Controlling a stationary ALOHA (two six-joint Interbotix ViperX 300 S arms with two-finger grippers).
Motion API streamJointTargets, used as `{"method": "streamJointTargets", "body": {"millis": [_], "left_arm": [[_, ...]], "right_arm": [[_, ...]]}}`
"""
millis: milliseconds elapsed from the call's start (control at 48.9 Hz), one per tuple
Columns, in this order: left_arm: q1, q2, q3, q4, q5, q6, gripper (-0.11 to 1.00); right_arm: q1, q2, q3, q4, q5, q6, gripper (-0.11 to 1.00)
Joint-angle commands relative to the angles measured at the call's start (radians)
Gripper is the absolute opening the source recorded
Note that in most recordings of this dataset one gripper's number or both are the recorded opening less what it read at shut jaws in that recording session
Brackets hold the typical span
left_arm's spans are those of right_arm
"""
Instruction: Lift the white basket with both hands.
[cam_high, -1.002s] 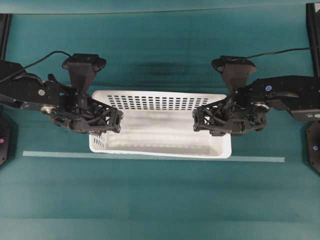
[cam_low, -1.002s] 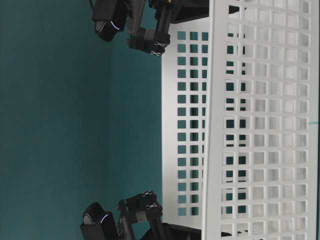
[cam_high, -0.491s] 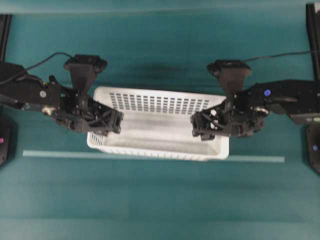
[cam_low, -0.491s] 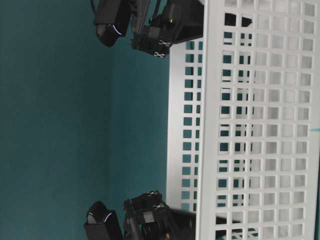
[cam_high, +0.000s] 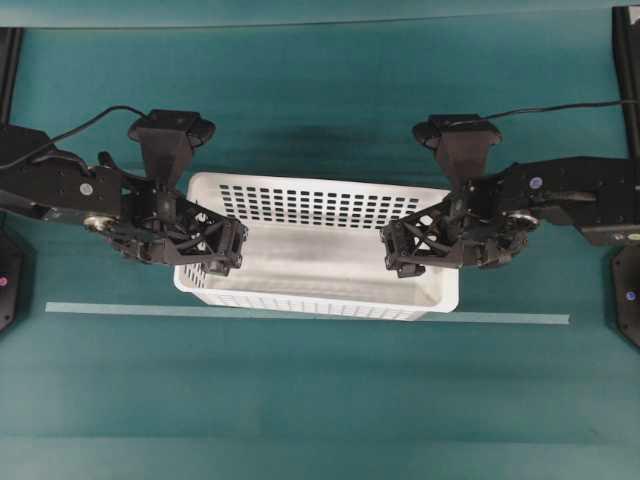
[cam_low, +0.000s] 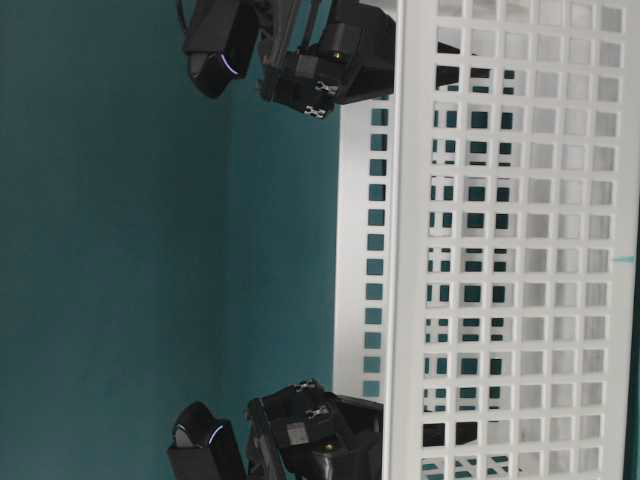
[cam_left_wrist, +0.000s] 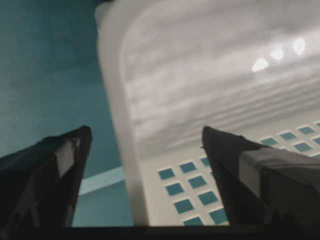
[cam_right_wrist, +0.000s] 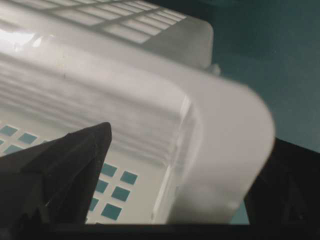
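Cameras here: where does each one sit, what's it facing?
Overhead exterior: above, looking down on the white basket, left hand and right hand at its ends.
Table-level exterior: low, picture turned sideways, facing the basket's long perforated wall; both hands show.
Left wrist: on the left arm, looking past its fingers, which straddle the rim.
Right wrist: same, fingers straddling the other end.
All four share the basket.

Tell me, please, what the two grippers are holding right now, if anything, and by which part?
Neither holds anything; both are open at the large white perforated plastic basket: the left gripper straddles its left end wall and rim, the right gripper its right end wall, one finger inside, one outside.
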Motion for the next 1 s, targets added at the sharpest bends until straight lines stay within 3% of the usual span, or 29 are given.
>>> {"method": "streamJointTargets", "body": {"millis": [0,348,532,818,982], "left_arm": [[0.000,0.008,-0.011,0.005,-0.003,0.002,0.92],[0.009,-0.097,-0.014,0.005,0.017,0.006,0.92],[0.003,-0.186,-0.008,0.005,0.097,0.038,0.92],[0.003,-0.367,-0.012,0.005,0.186,0.118,0.92],[0.002,-0.477,-0.002,0.005,0.141,0.216,0.92]], "right_arm": [[-0.011,0.011,0.002,-0.003,0.006,-0.002,0.96],[-0.044,-0.146,0.000,-0.003,0.100,-0.002,0.96],[-0.051,-0.227,-0.005,-0.005,0.097,-0.014,0.96],[-0.054,-0.374,-0.025,-0.020,0.074,-0.098,0.96],[-0.031,-0.431,-0.023,-0.080,-0.083,-0.238,0.96]]}}
